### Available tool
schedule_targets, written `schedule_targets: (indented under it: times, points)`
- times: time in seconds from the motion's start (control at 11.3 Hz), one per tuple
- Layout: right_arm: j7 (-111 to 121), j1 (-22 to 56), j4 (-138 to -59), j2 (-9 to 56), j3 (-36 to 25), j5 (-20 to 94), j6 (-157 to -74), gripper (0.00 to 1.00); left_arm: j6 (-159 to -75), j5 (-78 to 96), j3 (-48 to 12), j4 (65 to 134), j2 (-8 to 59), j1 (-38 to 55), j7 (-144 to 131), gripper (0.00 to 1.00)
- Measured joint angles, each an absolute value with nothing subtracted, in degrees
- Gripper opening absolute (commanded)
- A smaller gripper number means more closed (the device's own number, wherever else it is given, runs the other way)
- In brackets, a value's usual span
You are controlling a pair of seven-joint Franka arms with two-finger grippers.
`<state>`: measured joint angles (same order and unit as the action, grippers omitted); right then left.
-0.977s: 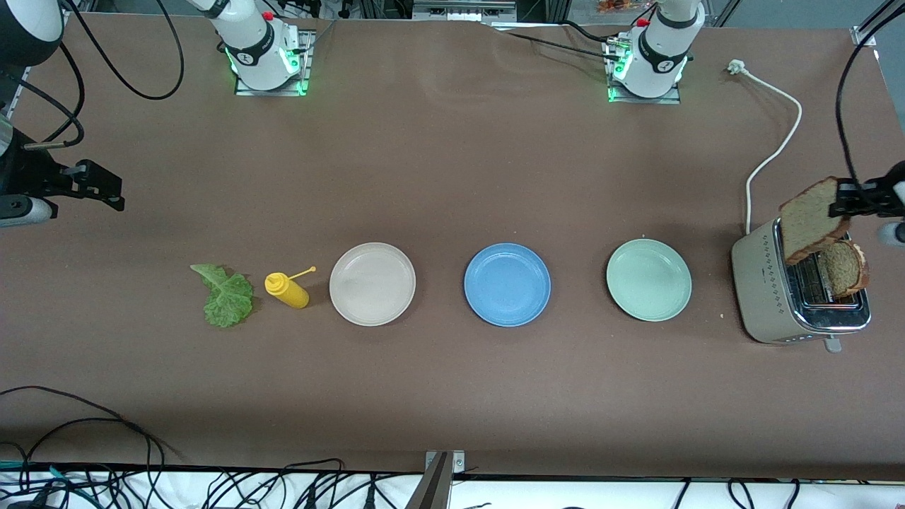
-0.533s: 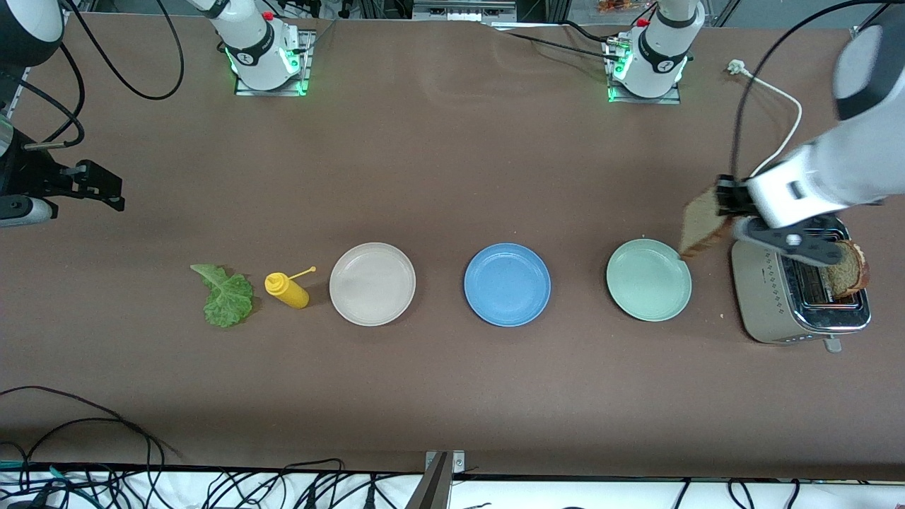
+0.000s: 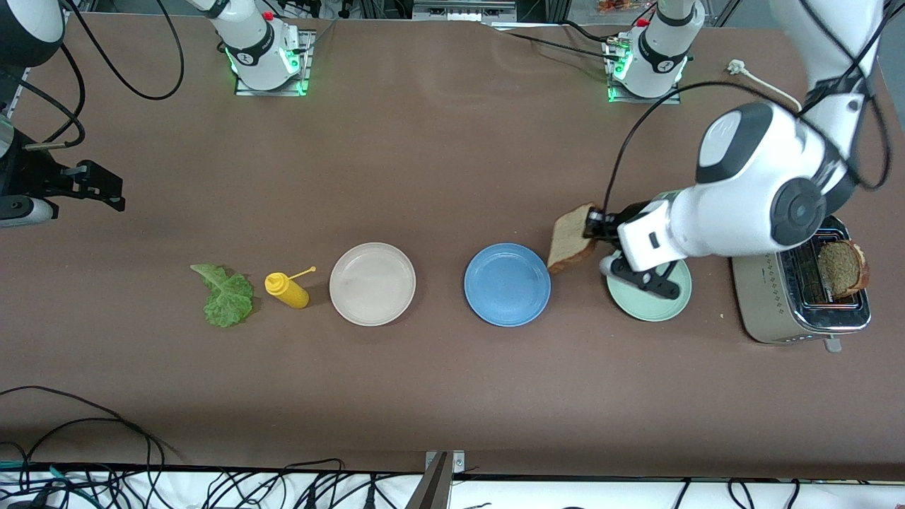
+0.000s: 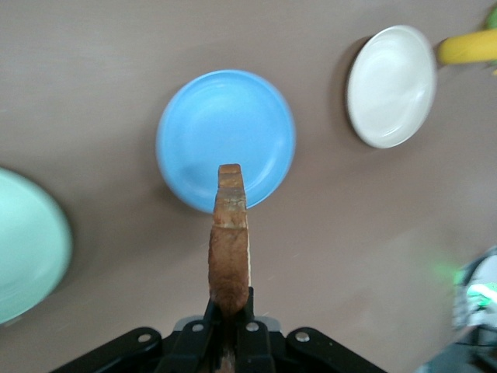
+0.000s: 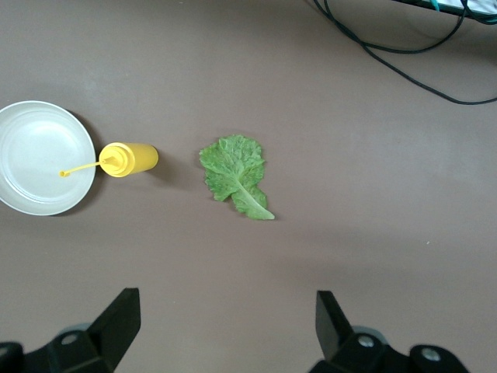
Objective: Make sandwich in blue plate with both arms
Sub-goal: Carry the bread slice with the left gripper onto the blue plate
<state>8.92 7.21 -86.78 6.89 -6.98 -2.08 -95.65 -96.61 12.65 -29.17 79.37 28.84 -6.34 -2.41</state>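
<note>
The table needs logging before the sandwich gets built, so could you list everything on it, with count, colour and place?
Bread slices: 2, brown; one held in the air at the blue plate's edge, one standing in the toaster.
Blue plate: 1, blue; middle of the row of plates, bare.
Beige plate: 1, beige; beside the blue plate, toward the right arm's end.
Green plate: 1, pale green; between the blue plate and the toaster.
Lettuce leaf: 1, green; beside the bottle, toward the right arm's end.
Squeeze bottle: 1, yellow; between leaf and beige plate.
Toaster: 1, silver; at the left arm's end.
Left gripper: shut on the carried slice.
Right gripper: open, waiting above the table near the leaf.
</note>
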Motion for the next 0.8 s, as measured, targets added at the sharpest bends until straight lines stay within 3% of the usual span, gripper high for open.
schedule_targets:
  times: [0.36,0.8]
  points:
    - [8.9,7.2,-86.8,7.0,-7.0,-2.1,-95.6,1.0,-106.4,26.6,-28.3,79.3,40.7,-7.1,3.9,0.12]
    - [8.9,7.2,-86.8,7.0,-7.0,-2.1,-95.6,1.0,-108.3,42.8,-27.9,79.4,52.1,-10.6,24.9,0.12]
